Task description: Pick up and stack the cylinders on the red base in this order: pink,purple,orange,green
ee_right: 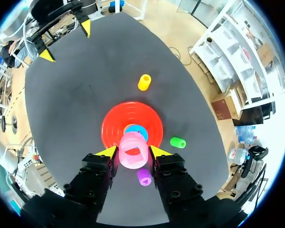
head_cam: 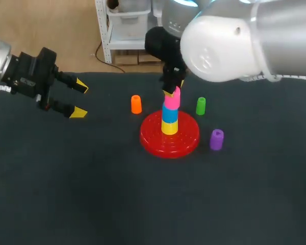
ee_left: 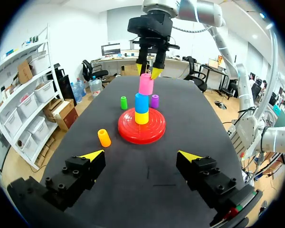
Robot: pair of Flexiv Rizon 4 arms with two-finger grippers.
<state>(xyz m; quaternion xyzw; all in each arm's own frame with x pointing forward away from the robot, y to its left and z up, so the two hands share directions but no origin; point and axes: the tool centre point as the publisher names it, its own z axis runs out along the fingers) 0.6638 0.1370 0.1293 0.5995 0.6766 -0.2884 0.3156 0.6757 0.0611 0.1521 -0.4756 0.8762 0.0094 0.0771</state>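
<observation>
tabletop (head_cam: 66, 194) is dark cloth. nearest on it stands the purple cylinder (head_cam: 217, 139), upright, near the right edge of the red base (head_cam: 186, 143) but not touching it. the red base is a ridged round disc with a stack rising from its middle: a yellow cylinder (head_cam: 169, 127) at the bottom, a blue cylinder (head_cam: 170, 113) on that, and the pink cylinder (head_cam: 173, 98) on top, leaning a little off the line of the two below. the right gripper (head_cam: 172, 91) comes down from above and is clenched on the pink cylinder near its upper end, with one yellow tip against each side in the right wrist view. past the base, the orange cylinder (head_cam: 136, 104) stands upright to the left and the green cylinder (head_cam: 201, 105) upright to the right, both near the disc but apart from it. the left gripper (head_cam: 80, 99) hangs well off to the left over the cloth, released, its fingers spread wide.
</observation>
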